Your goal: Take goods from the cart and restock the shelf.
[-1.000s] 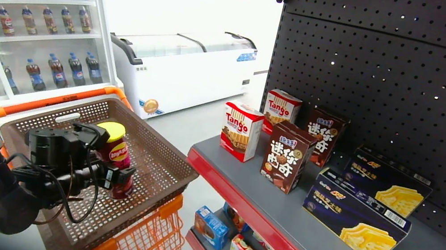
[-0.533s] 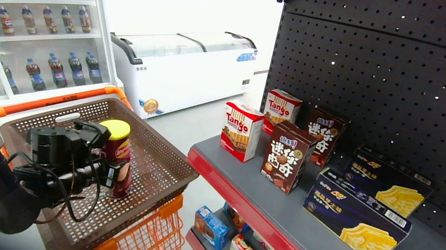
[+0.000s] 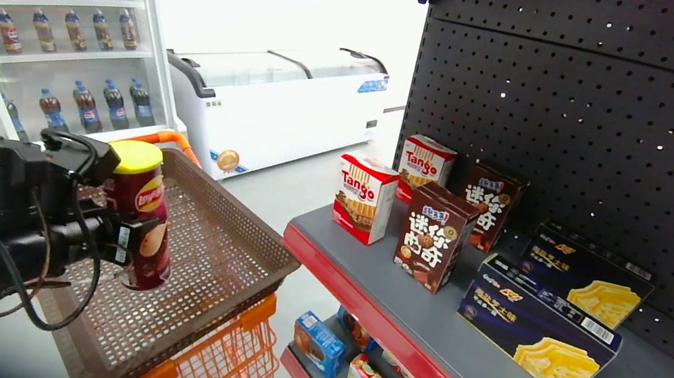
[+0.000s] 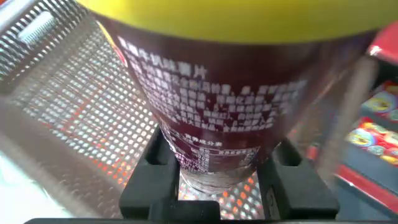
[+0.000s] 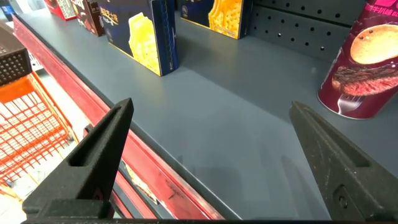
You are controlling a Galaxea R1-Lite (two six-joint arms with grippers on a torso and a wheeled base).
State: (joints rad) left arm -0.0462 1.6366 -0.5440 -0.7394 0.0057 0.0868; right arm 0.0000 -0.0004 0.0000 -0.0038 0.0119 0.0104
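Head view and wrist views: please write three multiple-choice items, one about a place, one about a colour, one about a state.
1. Where is the can in the left gripper? A on the floor; B over the brown basket; C on the freezer.
2. Its lid is: A yellow; B blue; C white.
3. The right gripper is: A shut on a box; B shut, empty; C open.
Answers: B, basket mesh lies below it; A, the lid shows yellow; C, its fingers stand wide apart over the shelf.
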